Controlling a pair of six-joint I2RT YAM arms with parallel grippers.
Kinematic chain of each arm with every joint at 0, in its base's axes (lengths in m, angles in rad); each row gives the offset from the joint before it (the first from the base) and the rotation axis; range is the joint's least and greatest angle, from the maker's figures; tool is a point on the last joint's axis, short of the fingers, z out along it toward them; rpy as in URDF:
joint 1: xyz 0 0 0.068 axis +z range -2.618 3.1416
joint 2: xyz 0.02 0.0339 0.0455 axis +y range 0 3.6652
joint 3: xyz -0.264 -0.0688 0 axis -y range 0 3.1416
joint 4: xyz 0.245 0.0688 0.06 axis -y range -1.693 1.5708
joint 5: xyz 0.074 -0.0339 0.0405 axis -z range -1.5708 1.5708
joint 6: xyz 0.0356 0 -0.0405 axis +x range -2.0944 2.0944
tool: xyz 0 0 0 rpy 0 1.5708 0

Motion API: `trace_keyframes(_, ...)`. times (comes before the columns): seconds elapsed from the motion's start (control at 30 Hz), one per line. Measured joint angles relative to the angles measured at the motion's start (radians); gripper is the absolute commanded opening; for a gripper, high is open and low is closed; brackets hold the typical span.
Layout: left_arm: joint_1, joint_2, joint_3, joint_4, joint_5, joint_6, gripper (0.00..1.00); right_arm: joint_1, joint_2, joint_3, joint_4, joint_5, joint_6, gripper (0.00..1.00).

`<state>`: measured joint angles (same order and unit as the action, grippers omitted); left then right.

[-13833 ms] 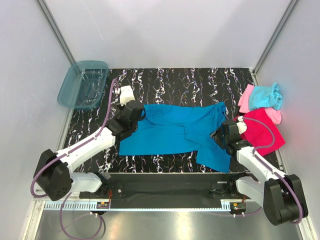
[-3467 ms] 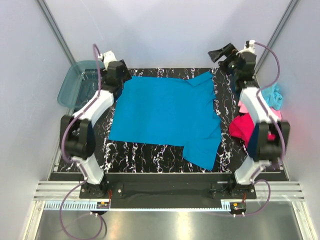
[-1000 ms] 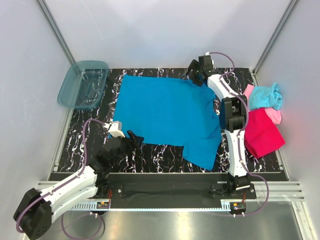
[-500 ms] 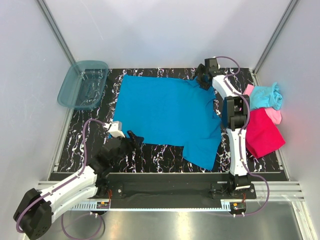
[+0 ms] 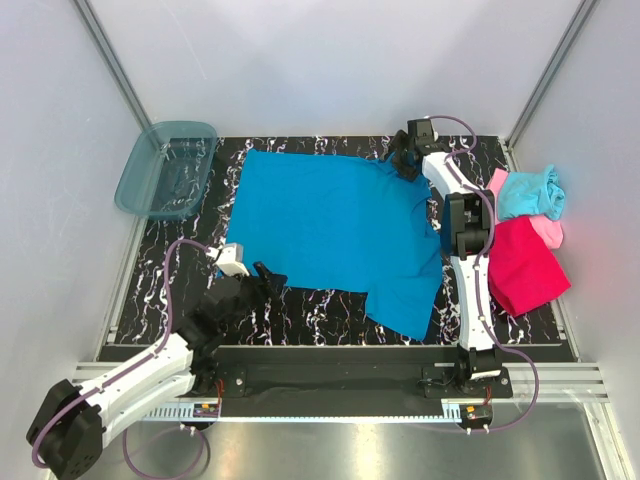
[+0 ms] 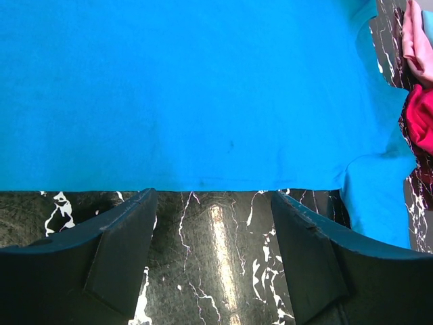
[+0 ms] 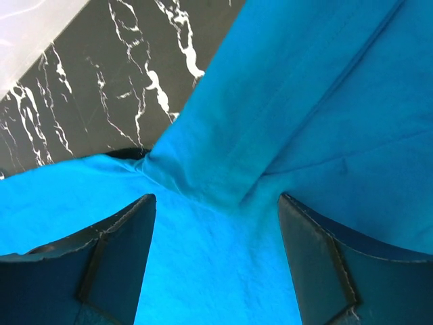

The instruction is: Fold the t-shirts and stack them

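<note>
The blue t-shirt (image 5: 330, 225) lies spread flat on the black marbled table (image 5: 180, 280), one sleeve trailing toward the near right. My left gripper (image 5: 272, 277) sits low just short of the shirt's near hem (image 6: 203, 183), open, with bare table between its fingers (image 6: 115, 250). My right gripper (image 5: 405, 160) hovers open over the far right corner, above a folded-over sleeve (image 7: 270, 101), and holds nothing. At the right edge lie the magenta-red tee (image 5: 525, 265), the light pink tee (image 5: 492, 195) and the aqua tee (image 5: 532, 192), bunched on top.
A translucent teal bin (image 5: 165, 170) stands on the table's far left corner. White walls with metal posts close in the back and sides. The magenta tee (image 6: 421, 115) and pink tee (image 6: 414, 40) show at the right edge of the left wrist view.
My right gripper has moved far, from the shirt's right middle to its far right corner. The left arm has moved and come down lower, and the blue shirt has been spread out toward the far side.
</note>
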<state>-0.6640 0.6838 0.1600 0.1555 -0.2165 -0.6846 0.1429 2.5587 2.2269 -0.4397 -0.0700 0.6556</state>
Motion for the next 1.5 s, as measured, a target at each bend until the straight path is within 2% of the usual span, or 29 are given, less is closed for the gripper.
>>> trace_keyframes(0.73,0.0,0.011,-0.005,0.0,0.0,0.008,0.72,-0.01,0.04,0.078,-0.024,0.0,0.0,0.75)
trace_keyframes(1.1,0.0,0.004,-0.005,0.0,0.0,0.012,0.71,-0.042,0.069,0.192,-0.037,-0.001,-0.004,0.75)
trace_keyframes(1.5,0.0,0.004,-0.005,0.0,0.0,0.014,0.71,-0.046,0.109,0.195,-0.04,-0.003,-0.003,0.74)
